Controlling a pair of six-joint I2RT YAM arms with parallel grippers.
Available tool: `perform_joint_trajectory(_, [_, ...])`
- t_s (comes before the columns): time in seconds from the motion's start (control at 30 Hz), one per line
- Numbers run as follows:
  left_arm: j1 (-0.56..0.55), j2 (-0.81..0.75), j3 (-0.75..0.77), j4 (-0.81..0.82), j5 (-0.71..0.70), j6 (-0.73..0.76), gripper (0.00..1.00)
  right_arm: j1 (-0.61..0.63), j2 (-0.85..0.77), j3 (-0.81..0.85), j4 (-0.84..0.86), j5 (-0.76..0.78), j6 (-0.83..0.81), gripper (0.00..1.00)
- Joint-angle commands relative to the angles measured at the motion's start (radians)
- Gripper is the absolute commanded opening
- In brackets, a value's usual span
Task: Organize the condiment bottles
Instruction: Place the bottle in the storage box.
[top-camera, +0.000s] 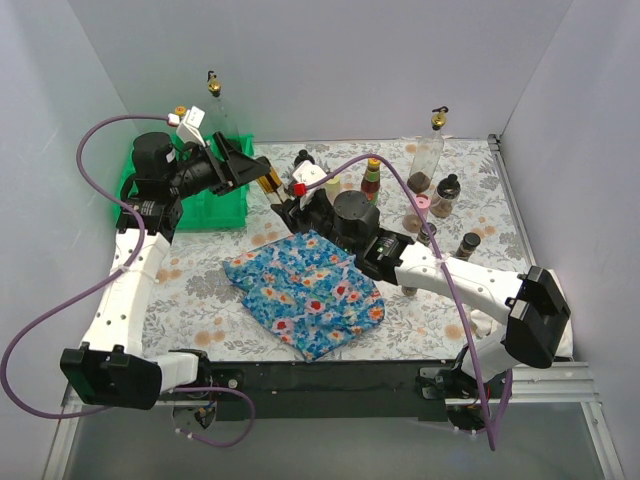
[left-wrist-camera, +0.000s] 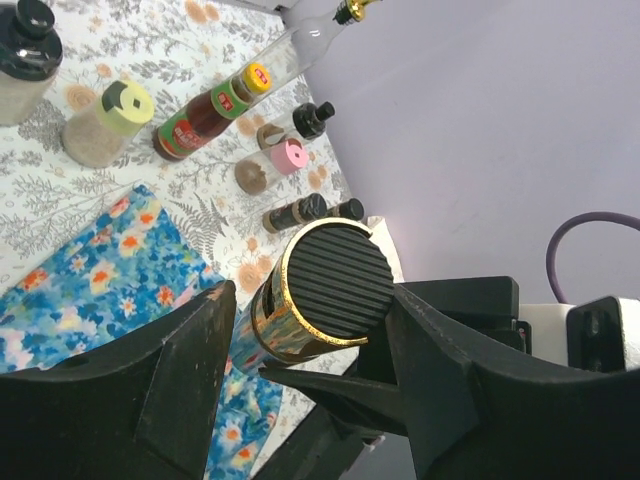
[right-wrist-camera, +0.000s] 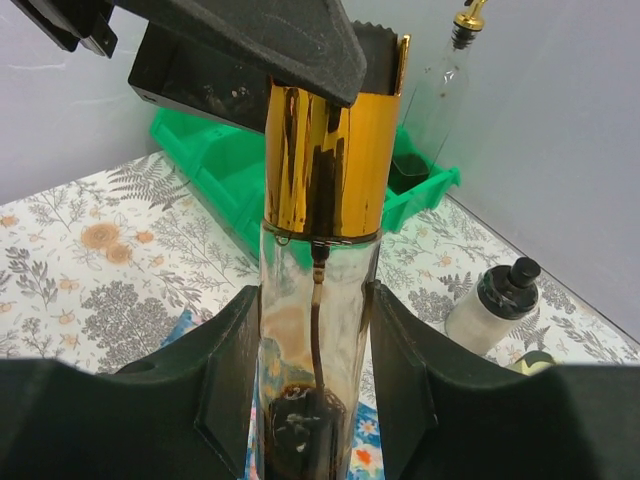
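Note:
A clear bottle (right-wrist-camera: 318, 300) with a gold collar and a black ribbed cap (left-wrist-camera: 335, 280) hangs tilted above the cloth, a little dark liquid in it. My right gripper (right-wrist-camera: 315, 340) is shut on its glass body. My left gripper (left-wrist-camera: 310, 310) stands open around the cap, with a gap on one side. In the top view the bottle (top-camera: 268, 183) spans from the left gripper (top-camera: 250, 170) to the right gripper (top-camera: 285, 208). Other condiment bottles stand at the back: a red-labelled sauce (top-camera: 371, 180), a white black-capped one (top-camera: 302, 165), a tall clear one (top-camera: 425, 155).
The green compartment tray (top-camera: 215, 210) sits at the back left, with a tall clear bottle (top-camera: 213, 100) in it. A crumpled blue floral cloth (top-camera: 305, 290) lies mid-table. A pink-lidded jar (top-camera: 422, 205) and dark jars (top-camera: 446, 195) stand at the back right. White walls close in three sides.

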Motion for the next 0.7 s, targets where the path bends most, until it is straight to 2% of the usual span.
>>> perform_joint_trajectory(0.0, [-0.003, -0.059, -0.035, 0.089, -0.016, -0.009, 0.55, 0.004, -0.008, 0.008, 0.131, -0.006, 0.034, 0.01])
perform_joint_trajectory(0.13, [-0.003, -0.06, -0.046, 0.128, 0.018, -0.022, 0.21, 0.004, -0.003, 0.001, 0.131, 0.003, 0.052, 0.01])
perform_joint_trajectory(0.17, [-0.003, -0.062, -0.043, 0.128, 0.018, -0.025, 0.07, 0.004, 0.002, 0.002, 0.131, 0.004, 0.055, 0.01])
perform_joint_trajectory(0.23, [-0.003, -0.06, -0.04, 0.128, 0.009, -0.031, 0.0, 0.004, 0.008, 0.007, 0.131, 0.006, 0.06, 0.01])
perform_joint_trajectory(0.33, [-0.003, -0.057, -0.021, 0.126, -0.006, -0.034, 0.0, 0.004, 0.014, 0.011, 0.129, 0.004, 0.068, 0.03])
perform_joint_trajectory(0.37, [-0.003, -0.057, -0.01, 0.122, -0.031, -0.033, 0.0, 0.003, 0.012, 0.013, 0.129, 0.003, 0.068, 0.22])
perform_joint_trajectory(0.43, [-0.003, -0.056, -0.003, 0.117, -0.06, -0.028, 0.0, 0.003, 0.008, 0.015, 0.129, -0.008, 0.065, 0.4])
perform_joint_trajectory(0.47, [-0.003, -0.056, 0.003, 0.118, -0.083, -0.025, 0.0, 0.003, 0.008, 0.015, 0.129, -0.008, 0.065, 0.56])
perform_joint_trajectory(0.53, [-0.003, -0.05, 0.011, 0.118, -0.101, -0.026, 0.0, 0.001, 0.002, 0.013, 0.129, -0.01, 0.063, 0.65])
perform_joint_trajectory(0.63, [-0.003, -0.042, 0.02, 0.117, -0.127, -0.014, 0.0, -0.005, -0.027, 0.002, 0.125, -0.011, 0.057, 0.87])
perform_joint_trajectory(0.67, [-0.001, -0.039, 0.025, 0.111, -0.138, 0.001, 0.0, -0.005, -0.035, -0.004, 0.12, -0.011, 0.057, 0.99])
